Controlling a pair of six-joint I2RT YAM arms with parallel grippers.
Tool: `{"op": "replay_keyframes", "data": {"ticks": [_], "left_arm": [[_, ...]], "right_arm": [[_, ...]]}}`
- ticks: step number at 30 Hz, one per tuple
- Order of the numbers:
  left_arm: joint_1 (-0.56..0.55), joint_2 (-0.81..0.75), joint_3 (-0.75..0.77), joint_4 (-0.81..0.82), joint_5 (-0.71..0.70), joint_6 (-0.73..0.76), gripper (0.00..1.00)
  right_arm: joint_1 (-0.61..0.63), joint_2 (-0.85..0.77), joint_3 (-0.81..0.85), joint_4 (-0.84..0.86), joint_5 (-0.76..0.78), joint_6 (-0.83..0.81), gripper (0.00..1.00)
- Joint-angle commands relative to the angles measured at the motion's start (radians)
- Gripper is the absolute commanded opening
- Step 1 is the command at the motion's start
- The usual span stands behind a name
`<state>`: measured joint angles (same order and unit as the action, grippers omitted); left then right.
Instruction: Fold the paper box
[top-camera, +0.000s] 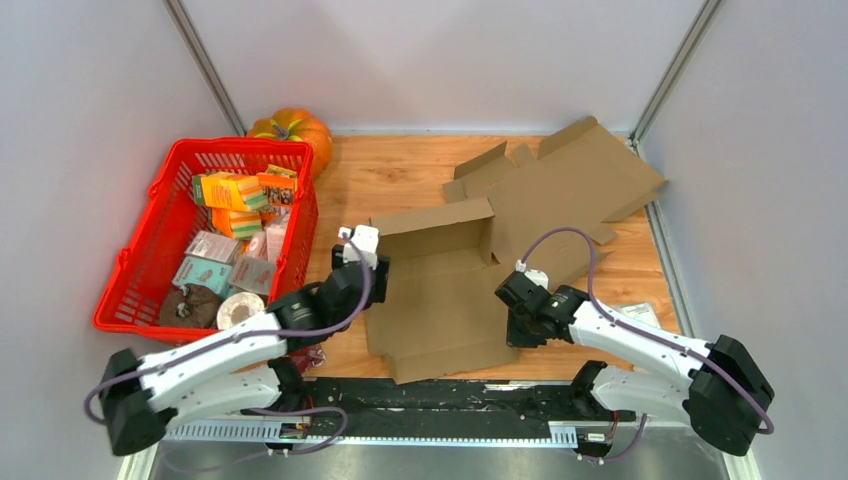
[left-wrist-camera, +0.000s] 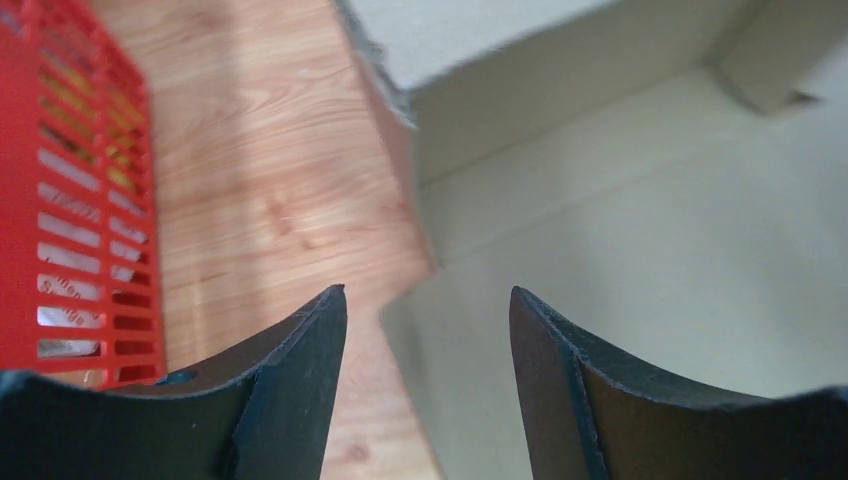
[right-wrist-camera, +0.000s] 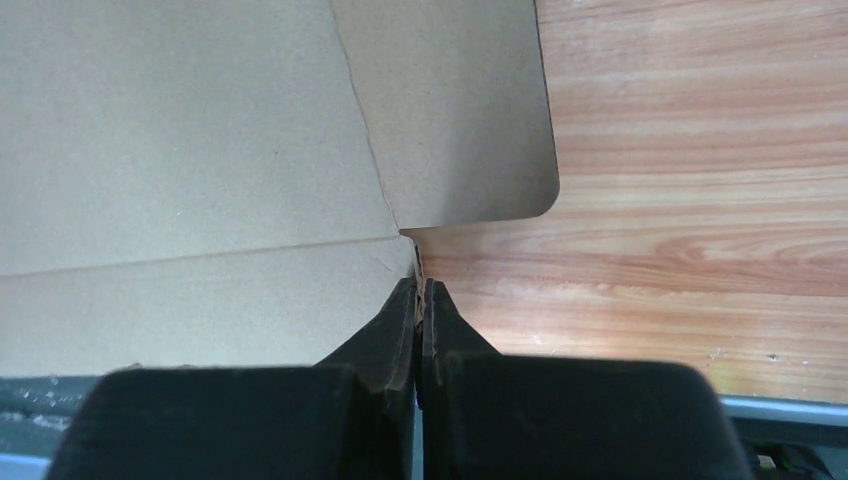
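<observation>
The paper box (top-camera: 440, 290) is a flat brown cardboard sheet in the middle of the table, its far panel raised into a low wall. My left gripper (top-camera: 373, 270) hovers at the sheet's left edge. In the left wrist view it (left-wrist-camera: 428, 292) stands open, with the box's edge (left-wrist-camera: 650, 250) and bare wood below the gap and nothing between the fingers. My right gripper (top-camera: 512, 325) is at the sheet's right edge. Seen from the right wrist, it (right-wrist-camera: 421, 282) is shut on the thin edge of the cardboard (right-wrist-camera: 180, 150), just below a rounded flap (right-wrist-camera: 470, 120).
A second unfolded cardboard sheet (top-camera: 575, 180) lies at the back right, overlapping the first. A red basket (top-camera: 130, 290) with several small packages stands at the left, an orange pumpkin (top-camera: 292, 128) behind it. A small packet (top-camera: 640, 313) lies near the right arm.
</observation>
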<state>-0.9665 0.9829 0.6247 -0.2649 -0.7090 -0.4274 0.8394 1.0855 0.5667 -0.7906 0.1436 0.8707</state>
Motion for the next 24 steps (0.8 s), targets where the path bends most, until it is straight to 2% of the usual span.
{"op": "replay_keyframes", "data": {"ticks": [1,3,4,7,8,9,11,12,15,17,20,24], "left_arm": [[-0.165,-0.252,0.041,-0.235,0.244,0.082,0.69],[-0.257,-0.271,0.093,-0.296,0.287,0.104,0.69],[-0.361,-0.253,0.11,-0.3,0.287,0.12,0.7],[-0.52,-0.055,0.182,-0.241,0.241,0.263,0.72],[-0.57,0.096,0.219,-0.261,0.238,0.292,0.72],[-0.584,0.168,0.304,-0.281,0.211,0.336,0.72],[-0.613,0.331,0.358,-0.283,0.209,0.404,0.73],[-0.62,0.361,0.374,-0.264,0.23,0.471,0.73],[-0.623,0.43,0.366,-0.183,0.227,0.558,0.74],[-0.623,0.486,0.4,-0.209,0.235,0.591,0.74],[-0.624,0.505,0.388,-0.191,0.319,0.601,0.74],[-0.638,0.537,0.388,-0.177,0.297,0.615,0.74]], "right_arm": [[-0.002,-0.055,0.102,-0.116,-0.027,-0.022,0.0],[-0.003,-0.058,0.128,-0.133,-0.061,-0.064,0.0],[-0.005,-0.055,0.146,-0.142,-0.067,-0.07,0.0],[-0.01,-0.052,0.2,-0.177,-0.119,-0.099,0.0],[-0.01,-0.055,0.212,-0.176,-0.128,-0.102,0.0],[-0.017,-0.056,0.216,-0.173,-0.181,-0.108,0.0],[-0.028,-0.053,0.22,-0.171,-0.22,-0.119,0.0],[-0.036,-0.053,0.225,-0.171,-0.248,-0.121,0.0],[-0.04,-0.062,0.232,-0.177,-0.259,-0.13,0.0],[-0.046,-0.075,0.229,-0.179,-0.272,-0.125,0.0],[-0.063,-0.093,0.216,-0.171,-0.308,-0.116,0.0],[-0.086,-0.113,0.206,-0.167,-0.386,-0.111,0.0]]}}
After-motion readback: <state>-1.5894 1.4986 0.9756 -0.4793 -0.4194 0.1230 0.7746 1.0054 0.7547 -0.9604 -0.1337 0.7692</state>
